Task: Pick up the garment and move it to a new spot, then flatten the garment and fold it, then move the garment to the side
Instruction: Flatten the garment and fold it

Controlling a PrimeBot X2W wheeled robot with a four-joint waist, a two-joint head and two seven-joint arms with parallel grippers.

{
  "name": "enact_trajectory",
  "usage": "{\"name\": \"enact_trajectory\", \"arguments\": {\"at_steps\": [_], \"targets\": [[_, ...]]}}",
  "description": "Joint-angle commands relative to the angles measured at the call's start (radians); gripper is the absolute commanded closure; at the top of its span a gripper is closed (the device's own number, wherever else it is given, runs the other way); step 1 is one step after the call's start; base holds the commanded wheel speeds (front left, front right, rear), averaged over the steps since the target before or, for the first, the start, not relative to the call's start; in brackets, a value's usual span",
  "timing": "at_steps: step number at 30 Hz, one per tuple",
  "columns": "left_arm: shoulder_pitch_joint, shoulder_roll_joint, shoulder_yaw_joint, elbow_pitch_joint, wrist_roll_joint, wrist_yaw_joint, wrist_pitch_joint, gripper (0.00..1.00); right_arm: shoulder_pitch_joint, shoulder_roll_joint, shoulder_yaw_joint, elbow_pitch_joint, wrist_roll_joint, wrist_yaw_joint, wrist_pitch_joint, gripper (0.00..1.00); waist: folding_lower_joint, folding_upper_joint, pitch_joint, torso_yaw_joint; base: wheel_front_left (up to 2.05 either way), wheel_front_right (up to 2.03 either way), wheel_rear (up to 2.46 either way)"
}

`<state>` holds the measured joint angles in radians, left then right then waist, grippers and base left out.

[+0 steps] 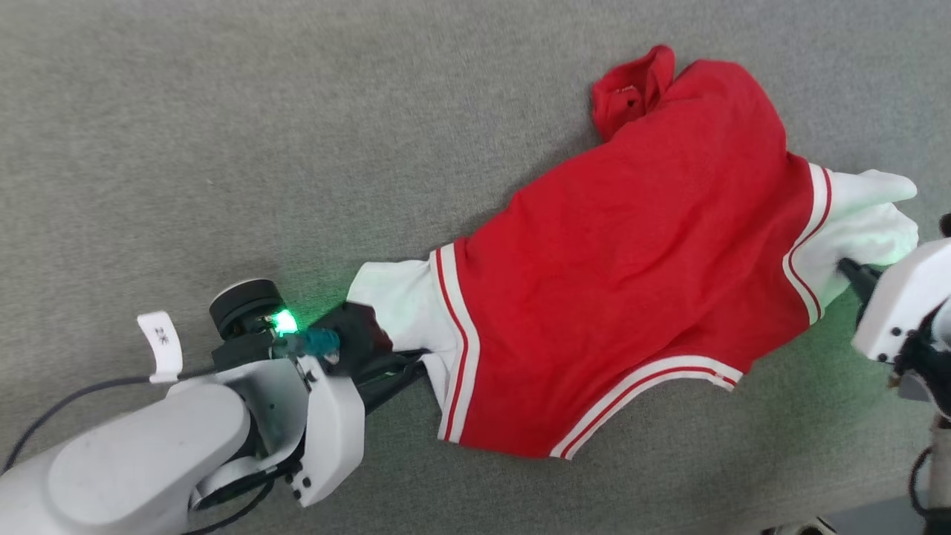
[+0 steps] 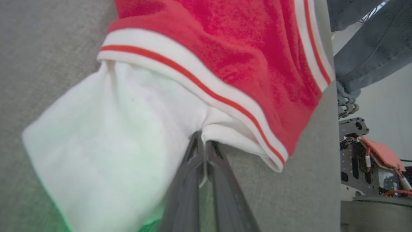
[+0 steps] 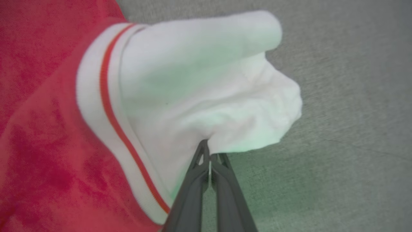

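The garment [image 1: 624, 297], red with white sleeves and red-and-white striped trim, lies spread and rumpled on the grey carpet, plain side up. My left gripper [image 1: 416, 357] is shut on the edge of the white sleeve at the garment's left end; in the left wrist view the closed fingertips [image 2: 202, 145] pinch the white cloth [image 2: 106, 138] beside the striped trim. My right gripper [image 1: 854, 271] is shut on the other white sleeve at the right end; the right wrist view shows the tips [image 3: 209, 154] nipping the sleeve's [image 3: 206, 83] lower edge. The chest characters are hidden.
Grey carpet [image 1: 223, 134] surrounds the garment on all sides. In the left wrist view, a person's dark trouser legs [image 2: 370, 45] and a dark machine base with an orange part [image 2: 379, 154] stand past the carpet's edge.
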<state>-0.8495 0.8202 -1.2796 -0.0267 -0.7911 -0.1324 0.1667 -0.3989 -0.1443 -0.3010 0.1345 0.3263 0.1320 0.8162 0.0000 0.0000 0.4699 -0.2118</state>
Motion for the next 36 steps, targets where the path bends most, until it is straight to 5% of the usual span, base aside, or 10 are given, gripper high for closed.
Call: {"name": "enact_trajectory", "arguments": {"at_steps": [1,12,20,27,36], "targets": [[0.003,-0.008,-0.001,0.019,-0.043,0.004,-0.031,1.00,0.014,-0.015,0.005,-0.020,0.012,-0.002,-0.011,1.00,0.0000,0.0000,-0.032,0.015,0.00,0.00,0.00],[-0.056,-0.090,0.000,0.074,-0.406,0.003,-0.357,1.00,0.040,-0.058,-0.056,-0.283,0.253,-0.002,0.077,1.00,0.0000,0.0000,-0.194,0.127,0.00,0.00,0.00],[-0.085,-0.043,0.084,0.045,-0.563,0.003,-0.426,1.00,-0.064,-0.003,-0.065,-0.350,0.288,-0.002,0.095,1.00,0.0000,0.0000,-0.215,0.186,0.00,0.00,0.00],[-0.146,-0.041,0.233,0.165,-0.628,0.003,-0.433,1.00,-0.278,0.062,-0.059,-0.211,0.139,-0.002,-0.042,1.00,0.0000,0.0000,-0.144,0.219,0.00,0.00,0.00],[-0.536,-0.119,0.367,0.554,-0.705,0.003,-0.343,1.00,-0.815,0.091,-0.056,0.227,0.011,-0.002,-0.383,1.00,0.0000,0.0000,0.018,0.215,0.00,0.00,0.00]]}}
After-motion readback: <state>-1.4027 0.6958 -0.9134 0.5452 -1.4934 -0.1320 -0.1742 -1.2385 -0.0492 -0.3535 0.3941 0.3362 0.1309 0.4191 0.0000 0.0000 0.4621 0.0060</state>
